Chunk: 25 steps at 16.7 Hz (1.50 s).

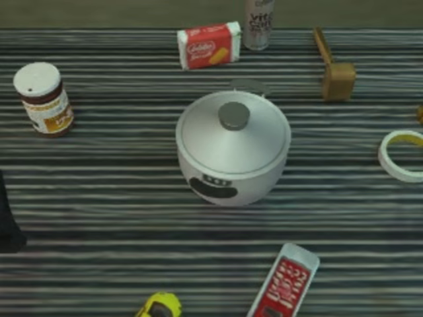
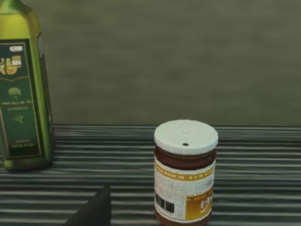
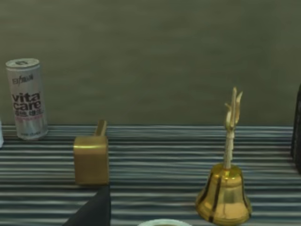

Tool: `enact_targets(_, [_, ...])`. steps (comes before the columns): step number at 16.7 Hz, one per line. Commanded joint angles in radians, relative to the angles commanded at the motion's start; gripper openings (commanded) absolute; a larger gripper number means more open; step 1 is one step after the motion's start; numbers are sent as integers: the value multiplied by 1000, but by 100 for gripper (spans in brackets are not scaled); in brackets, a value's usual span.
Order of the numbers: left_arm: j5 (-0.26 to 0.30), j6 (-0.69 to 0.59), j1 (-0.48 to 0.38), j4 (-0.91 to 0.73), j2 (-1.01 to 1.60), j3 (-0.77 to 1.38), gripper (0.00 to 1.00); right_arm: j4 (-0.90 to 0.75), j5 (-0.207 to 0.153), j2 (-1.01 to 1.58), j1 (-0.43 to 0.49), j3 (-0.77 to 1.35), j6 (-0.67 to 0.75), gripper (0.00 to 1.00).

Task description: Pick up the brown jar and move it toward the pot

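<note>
The brown jar, with white lid and orange-and-white label, stands upright at the table's far left. The silvery pot, with domed lid and grey knob, sits at the table's middle, well right of the jar. In the left wrist view the jar stands just ahead of my left gripper, which is open; one dark finger shows, apart from the jar. My left arm shows at the left edge. My right gripper stays off to the right, open and empty.
A red packet, a white can and a wooden mallet line the back. A tape roll lies at the right, a red-and-white box and a yellow toy in front. An olive-oil bottle and a gold bell stand nearby.
</note>
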Motion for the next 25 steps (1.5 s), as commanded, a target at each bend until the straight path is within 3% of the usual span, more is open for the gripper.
enact_targets(5, [9,15,-7,-30,46,54,100,0,0,0,0,0,0,100])
enact_targets(10, [35,98,-25,-193,295,332,100,0,0,0,0,0,0,100])
enact_targets(25, [49,571,-27,-1120,1727,1828,100,0,0,0,0,0,0,100])
